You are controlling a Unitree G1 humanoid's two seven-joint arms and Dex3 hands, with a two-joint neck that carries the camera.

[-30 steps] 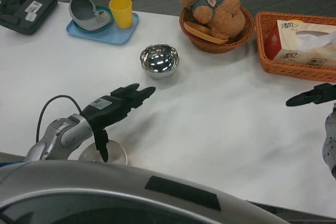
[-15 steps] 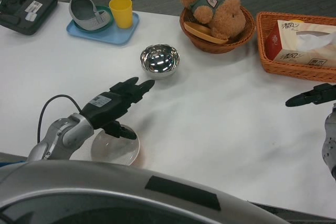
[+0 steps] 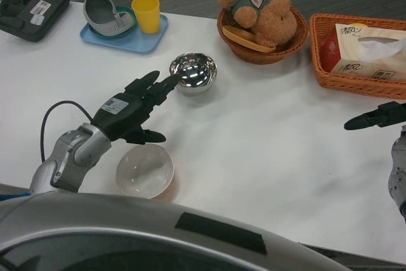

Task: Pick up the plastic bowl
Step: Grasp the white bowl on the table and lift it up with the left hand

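Note:
A pale, translucent plastic bowl (image 3: 145, 170) sits upright on the white table (image 3: 266, 138) near its front edge. My left hand (image 3: 136, 106) hovers just behind and above the bowl, fingers stretched forward toward the steel bowl (image 3: 193, 73) and thumb pointing down toward the plastic bowl's far rim. It holds nothing. My right hand (image 3: 379, 117) waits at the right edge of the view with its fingers out straight, far from both bowls.
A blue tray (image 3: 127, 37) with a grey dish (image 3: 106, 16) and a yellow cup (image 3: 146, 14) stands at the back left, beside a black device (image 3: 32, 1). A basket with a teddy bear (image 3: 261, 11) and a basket with a tissue box (image 3: 365, 49) stand at the back right.
My left hand has lifted and moved back toward the steel bowl. The plastic bowl, half hidden under the hand a second ago, now shows whole in front of it.

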